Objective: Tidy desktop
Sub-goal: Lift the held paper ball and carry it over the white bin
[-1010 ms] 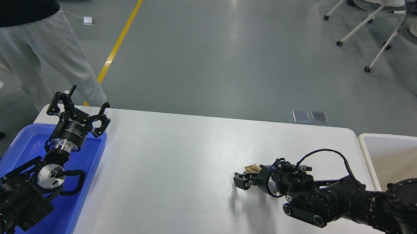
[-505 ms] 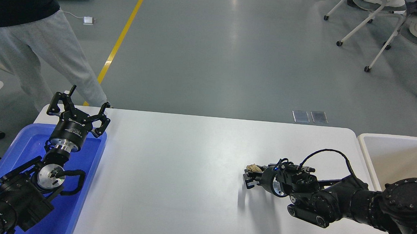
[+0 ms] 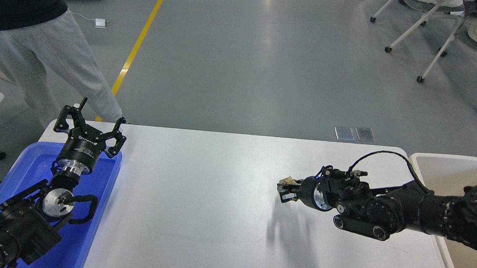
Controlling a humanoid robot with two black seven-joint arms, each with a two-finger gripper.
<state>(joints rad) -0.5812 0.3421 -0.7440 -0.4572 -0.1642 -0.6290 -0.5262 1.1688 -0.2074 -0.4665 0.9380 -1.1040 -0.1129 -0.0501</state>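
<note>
One desktop (image 3: pixel 202 197) fills the lower middle of the head view: a wide, glossy white rectangular top with rounded corners, showing soft reflections and a grey shadow under the right arm. One blue plastic tray (image 3: pixel 102 192) sits on its left end, and one off-white bin (image 3: pixel 432 168) with a beige inside stands just past its right edge.

Two grippers are in view. The left gripper (image 3: pixel 90 120) points level and forward above the tray's far corner, its fingers (image 3: pixel 118 129) spread apart and holding nothing. The right gripper (image 3: pixel 286 189) points left above the right half of the desktop, raised off the surface, as its shadow below shows. Its fingers are clenched on one small crumpled tan paper scrap (image 3: pixel 288 180), which sticks out at the tips.

Beyond the table lies grey floor with one yellow line (image 3: pixel 139 43), two small metal floor plates (image 3: pixel 355 133), wheeled chair legs (image 3: pixel 430 58) at upper right, and one person in grey trousers (image 3: pixel 50 59) at upper left.
</note>
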